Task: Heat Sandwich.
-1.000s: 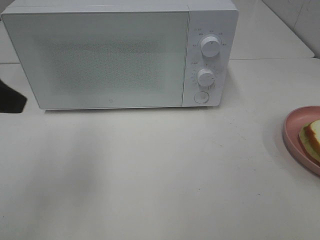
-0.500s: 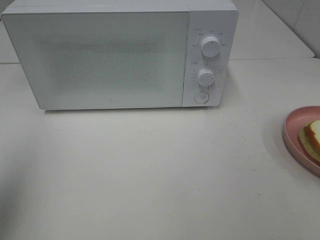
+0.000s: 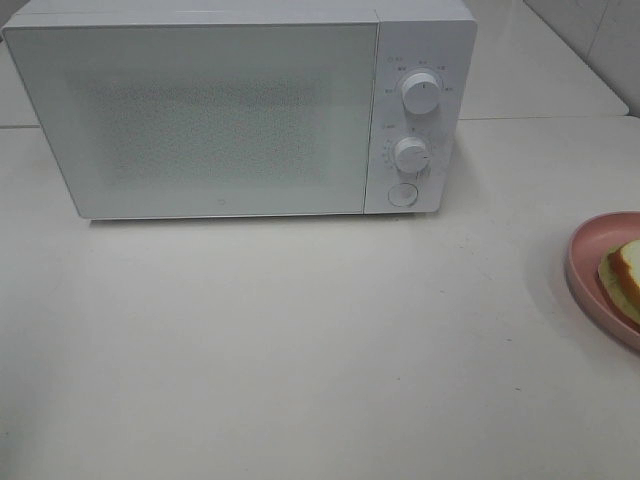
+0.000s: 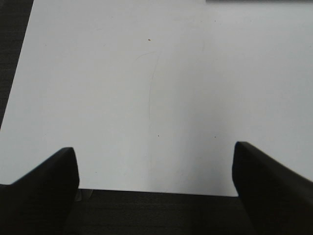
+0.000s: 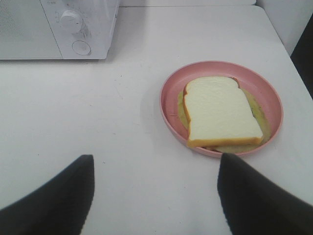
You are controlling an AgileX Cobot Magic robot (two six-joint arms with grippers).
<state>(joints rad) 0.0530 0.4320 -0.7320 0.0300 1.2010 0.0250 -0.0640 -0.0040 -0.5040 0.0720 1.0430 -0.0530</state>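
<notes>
Your sandwich (image 5: 222, 111), white bread slices with a tan-brown crust and a pale green filling showing at the edges, lies flat on the round pink plate (image 5: 171, 105). In the high view only part of it shows, at about 3 o'clock, cut by the frame edge, with the plate's rim (image 3: 585, 270) resting on the white desk (image 3: 300, 350). Nothing touches the sandwich.

Your right claw (image 5: 154, 193) hovers over the desk near the plate, its two dark fingers (image 5: 54, 200) spread wide with nothing between them; the plate sits just beyond the gap, towards the finger on the sandwich side.

The white microwave oven (image 3: 240, 110) stands at about 11 o'clock in the high view, well apart from the plate, with its frosted door (image 3: 200, 120) closed. Its control panel carries two round white knobs, one (image 3: 421, 92) above the other (image 3: 411, 155), and a round button (image 3: 402, 195) beneath them.

Your left claw (image 4: 154, 188) is over bare desk at the desk's near edge, fingers (image 4: 44, 191) wide apart and empty. Neither claw shows in the high view.
</notes>
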